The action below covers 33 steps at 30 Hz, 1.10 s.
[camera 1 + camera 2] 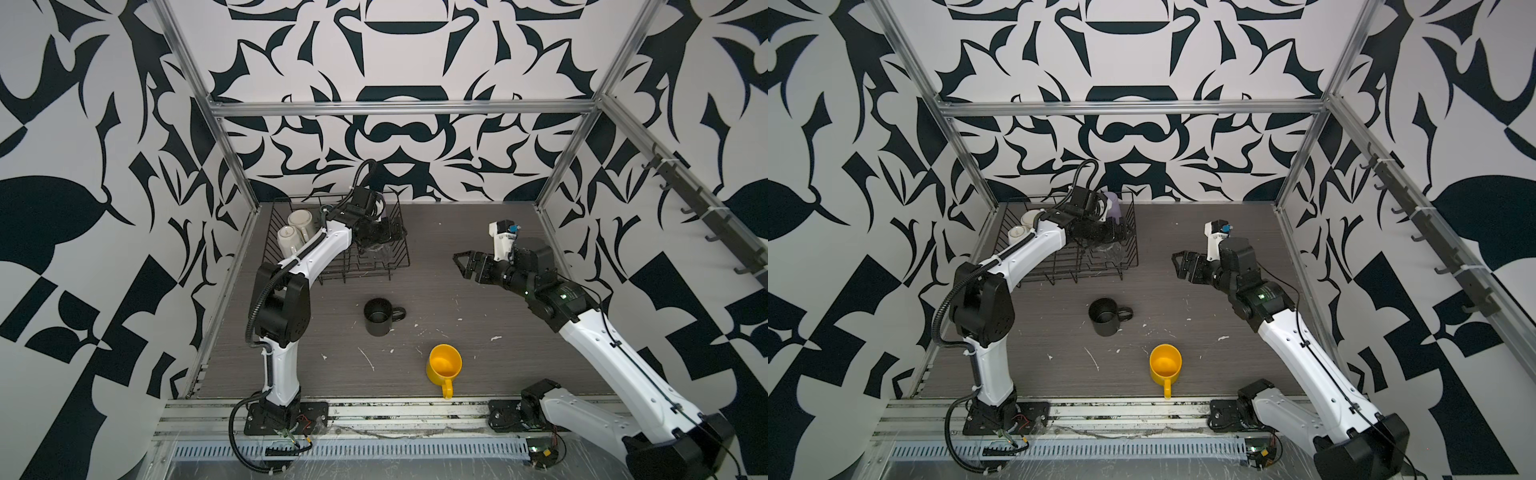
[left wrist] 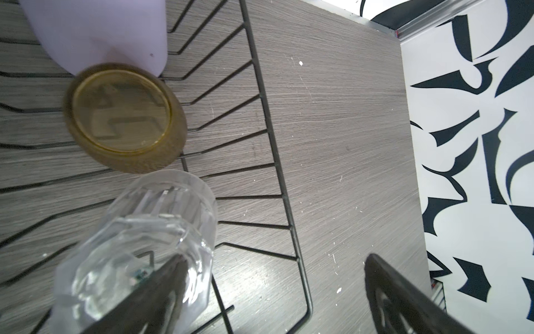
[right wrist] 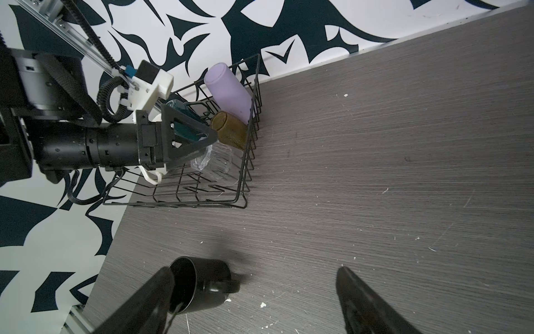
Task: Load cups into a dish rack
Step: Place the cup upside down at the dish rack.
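I log left tool (image 2: 273,258) wide over clear glass (image 2: 144,231) in dish rack (image 2: 276,164); right tool (image 1: 459,264) wide, empty, centre-right.

Tumbler (image 3: 228,89) leans in far corner of dish rack (image 3: 242,185).

Even, soft light; wide-angle edge bending; wrist views blur close up.

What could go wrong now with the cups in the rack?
The open left gripper has one finger right by the clear glass; pulling away could snag and tip it. The olive glass sits closely between it and the lilac tumbler in the dish rack, so one knock may shift all three.
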### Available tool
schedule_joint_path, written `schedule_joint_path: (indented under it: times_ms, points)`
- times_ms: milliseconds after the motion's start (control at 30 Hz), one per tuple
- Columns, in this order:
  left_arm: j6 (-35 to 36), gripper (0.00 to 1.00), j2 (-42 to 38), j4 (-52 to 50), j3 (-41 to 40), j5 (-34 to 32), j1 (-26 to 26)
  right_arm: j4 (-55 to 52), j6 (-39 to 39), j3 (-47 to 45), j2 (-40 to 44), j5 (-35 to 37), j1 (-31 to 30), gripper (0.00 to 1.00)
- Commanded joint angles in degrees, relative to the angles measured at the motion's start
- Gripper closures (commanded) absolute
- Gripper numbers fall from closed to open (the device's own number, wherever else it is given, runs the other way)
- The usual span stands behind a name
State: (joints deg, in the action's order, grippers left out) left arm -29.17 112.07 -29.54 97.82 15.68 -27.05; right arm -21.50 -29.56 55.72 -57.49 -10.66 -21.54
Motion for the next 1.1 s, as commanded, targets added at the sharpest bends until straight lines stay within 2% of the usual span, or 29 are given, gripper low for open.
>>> schedule_joint_path:
  times_ms: [0, 367, 600, 867, 967, 1067]
  points:
    - [-1.0, 0.02, 2.0, -0.2, -1.3, 1.3, -0.4, 2.0, 0.6, 0.3, 0.5, 0.1, 0.2, 0.10]
    - [0.6, 0.01, -0.4, -0.7, -1.4, -0.4, -0.4, 1.5, 0.7, 0.2, 0.5, 0.5, 0.2, 0.10]
    - [1.7, 0.00, -8.0, 2.8, -3.4, -2.5, -0.4, -1.5, 1.4, 1.8, -0.1, 1.1, 0.1, 0.14]
    - [7.8, 0.01, -22.2, 6.1, -9.2, -15.4, -0.3, -6.7, 2.9, 3.9, -2.5, -0.8, -0.7, 0.23]
    - [10.9, 0.01, -27.9, 7.3, -13.8, -21.2, -0.1, -8.7, 4.2, 5.2, -4.1, 1.1, -4.1, 0.24]
    - [12.4, 0.01, -32.8, 6.5, -17.7, -26.5, 0.6, -11.9, 6.2, 8.3, -7.1, 6.3, -11.0, 0.25]
